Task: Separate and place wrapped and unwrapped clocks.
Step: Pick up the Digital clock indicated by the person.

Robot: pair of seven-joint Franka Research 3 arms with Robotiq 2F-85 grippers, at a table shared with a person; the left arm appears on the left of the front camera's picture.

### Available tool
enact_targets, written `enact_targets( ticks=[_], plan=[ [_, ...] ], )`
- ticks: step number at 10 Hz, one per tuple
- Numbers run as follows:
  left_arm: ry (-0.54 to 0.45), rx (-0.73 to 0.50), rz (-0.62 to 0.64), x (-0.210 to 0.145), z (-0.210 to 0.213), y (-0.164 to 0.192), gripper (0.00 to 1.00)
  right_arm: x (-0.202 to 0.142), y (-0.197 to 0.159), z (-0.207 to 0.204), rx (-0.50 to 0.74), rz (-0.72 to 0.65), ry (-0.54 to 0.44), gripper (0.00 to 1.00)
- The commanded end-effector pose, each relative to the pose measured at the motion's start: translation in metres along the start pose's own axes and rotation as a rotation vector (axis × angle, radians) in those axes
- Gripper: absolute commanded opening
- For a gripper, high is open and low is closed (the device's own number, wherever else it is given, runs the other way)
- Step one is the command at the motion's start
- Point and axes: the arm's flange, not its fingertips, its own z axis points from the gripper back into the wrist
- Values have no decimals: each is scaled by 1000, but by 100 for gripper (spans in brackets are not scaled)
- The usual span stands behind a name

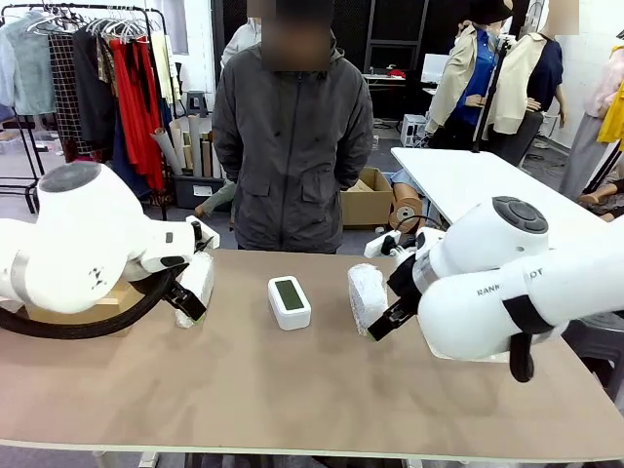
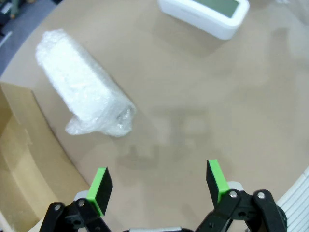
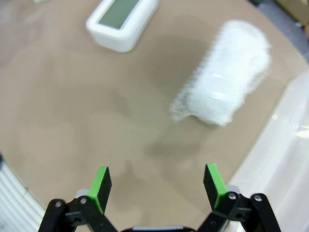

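Two bundles, front: left bundle sitting middle left, right bundle middle right, clock lying between.
Left wrist: left gripper gaping wide, holding nothing; bundle lying upper left, so centring over it first seems wise.
Right wrist: right gripper gaping wide, empty; bundle lying upper right, needing a gentle squeeze.

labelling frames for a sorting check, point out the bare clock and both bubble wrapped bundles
bare clock [image 1: 289,298], front view, on its grey-green screen
left bundle [image 2: 83,86], left wrist view, middle of the bubble wrap
right bundle [image 3: 229,79], right wrist view, middle of the bubble wrap
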Motion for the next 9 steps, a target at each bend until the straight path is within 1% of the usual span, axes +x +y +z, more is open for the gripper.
enact_targets(
  ticks=[1,3,4,6,7,8,9],
  plan=[
    [0,-136,-66,8,32,21,100,11,-18,0,162,24,-7,100],
    [-62,-283,-143,15,56,29,100,30,-17,6,277,56,-14,100],
    [-92,-318,-209,17,60,40,100,40,-24,13,311,73,-42,100],
    [-193,-416,-346,20,68,62,100,58,-39,30,441,148,-63,100],
    [-259,-453,-431,21,73,70,100,67,-46,44,487,200,-100,100],
    [-299,-459,-498,23,75,76,100,73,-54,55,525,299,-119,100],
    [-306,-453,-563,27,77,82,100,77,-62,63,554,366,-145,100]
  ],
)
